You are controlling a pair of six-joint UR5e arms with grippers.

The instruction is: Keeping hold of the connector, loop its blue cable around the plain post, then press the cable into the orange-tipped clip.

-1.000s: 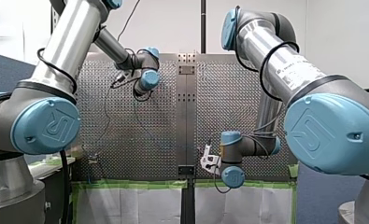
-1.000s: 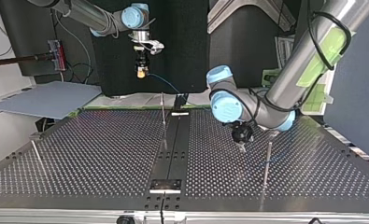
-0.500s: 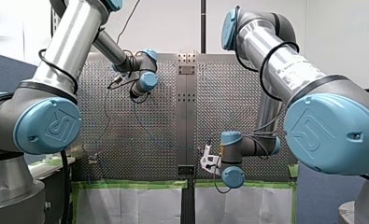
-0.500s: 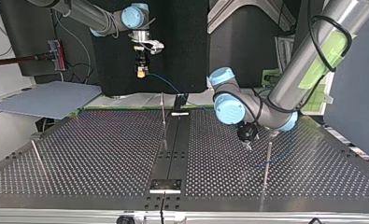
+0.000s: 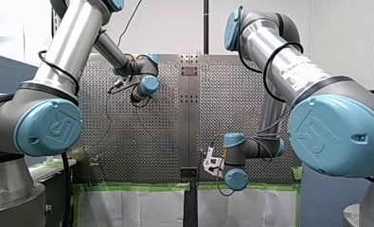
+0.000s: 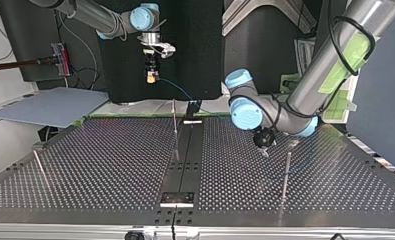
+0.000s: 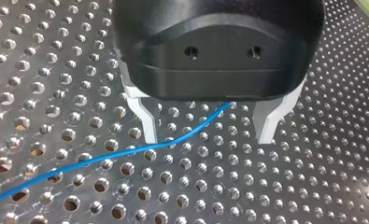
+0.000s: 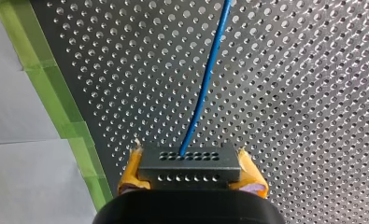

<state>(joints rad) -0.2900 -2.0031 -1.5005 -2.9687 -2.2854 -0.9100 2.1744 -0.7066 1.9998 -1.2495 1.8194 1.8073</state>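
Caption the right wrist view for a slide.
Right pincer clamps the connector; its blue cable runs ahead over the perforated table.

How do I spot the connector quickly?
Over the perforated table, by its green-taped edge, find my right gripper and its yellow pads. The connector is the dark block clamped between them; only it has two rows of holes and the blue cable leaving it.

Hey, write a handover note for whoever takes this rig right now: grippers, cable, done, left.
Right gripper: shut on the connector, held high at the table's edge.
Left gripper: open, astride the blue cable, low over the table near a thin post.
Done: connector gripped; looping cannot be confirmed.
Left: loop the post, then press cable into the clip, not made out here.
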